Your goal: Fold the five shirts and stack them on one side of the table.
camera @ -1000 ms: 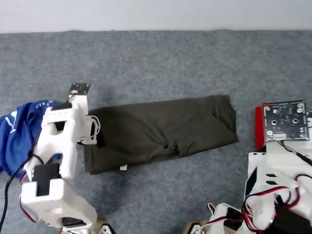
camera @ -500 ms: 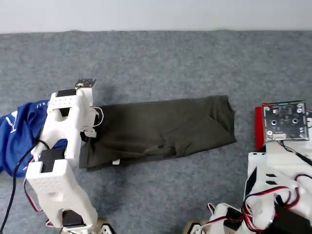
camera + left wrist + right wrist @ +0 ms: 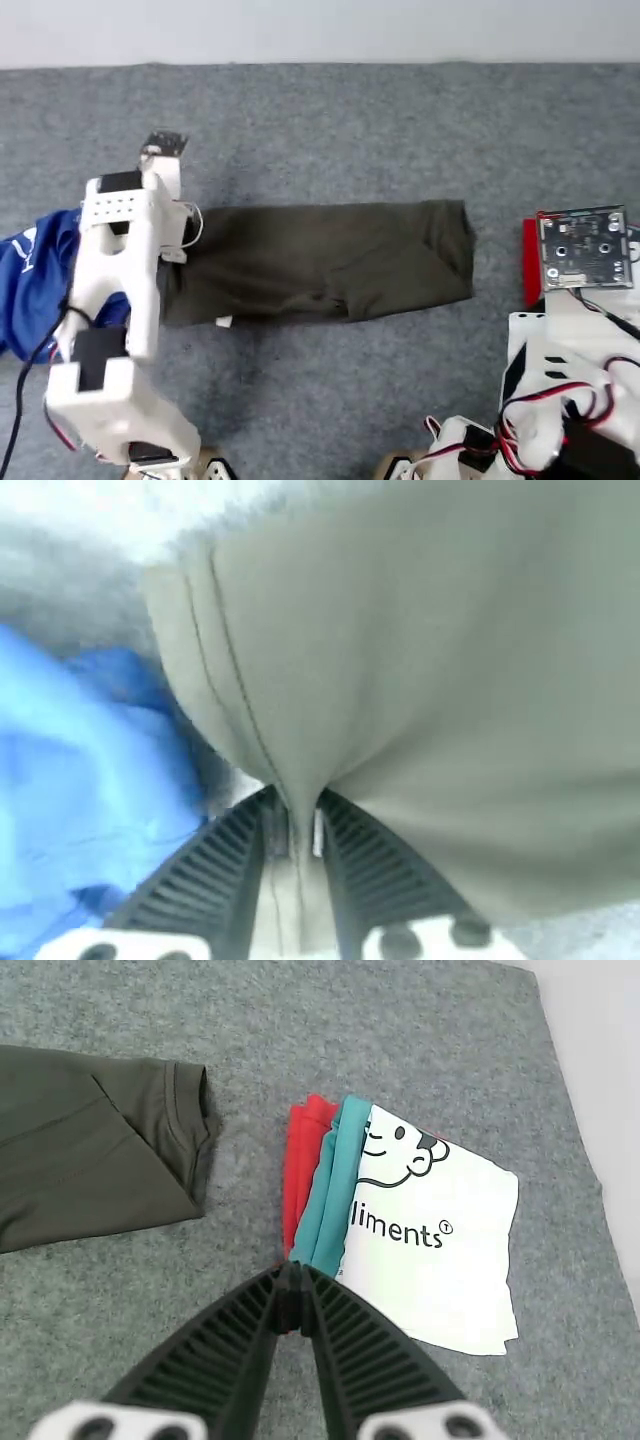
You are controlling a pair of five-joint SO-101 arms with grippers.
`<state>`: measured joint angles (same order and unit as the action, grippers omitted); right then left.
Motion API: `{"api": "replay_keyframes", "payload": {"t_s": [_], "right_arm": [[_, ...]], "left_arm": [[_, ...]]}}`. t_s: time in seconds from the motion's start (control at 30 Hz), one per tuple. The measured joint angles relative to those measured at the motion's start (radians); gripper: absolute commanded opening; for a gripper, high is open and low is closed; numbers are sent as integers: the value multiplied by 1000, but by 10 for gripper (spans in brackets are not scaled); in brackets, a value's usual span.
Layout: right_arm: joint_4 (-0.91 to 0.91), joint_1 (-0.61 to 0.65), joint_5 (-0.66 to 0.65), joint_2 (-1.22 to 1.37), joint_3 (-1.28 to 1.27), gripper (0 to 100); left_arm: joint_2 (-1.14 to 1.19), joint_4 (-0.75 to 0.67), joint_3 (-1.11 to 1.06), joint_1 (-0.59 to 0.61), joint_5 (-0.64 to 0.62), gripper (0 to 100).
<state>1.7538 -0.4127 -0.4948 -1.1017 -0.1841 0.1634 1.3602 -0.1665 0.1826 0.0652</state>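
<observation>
Left gripper (image 3: 292, 830) clamps the olive-green cotton shirt (image 3: 320, 262) (half-folded, seemingly) at nine o'clock; three folded shirts (image 3: 400, 1230) lie stacked at three o'clock; the crumpled blue shirt (image 3: 35, 270) remains unfolded.

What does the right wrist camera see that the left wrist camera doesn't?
Right wrist view: a folded stack with a red shirt, a teal shirt and a white shirt on top. The right hand is shut and empty near it.
Left wrist view: the left hand pinching the green shirt, with a blue shirt beside it.
Both: the green shirt on the grey mat.
</observation>
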Motion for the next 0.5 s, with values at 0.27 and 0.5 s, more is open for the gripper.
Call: {"api": "replay_keyframes", "payload": {"t_s": [0.27, 0.5], "right_arm": [[0, 0, 0, 0, 0, 12], [0, 0, 0, 0, 0, 12]], "left_arm": [[-149, 14, 5, -187, 3, 14], [-146, 14, 133, -399, -14, 17]]}}
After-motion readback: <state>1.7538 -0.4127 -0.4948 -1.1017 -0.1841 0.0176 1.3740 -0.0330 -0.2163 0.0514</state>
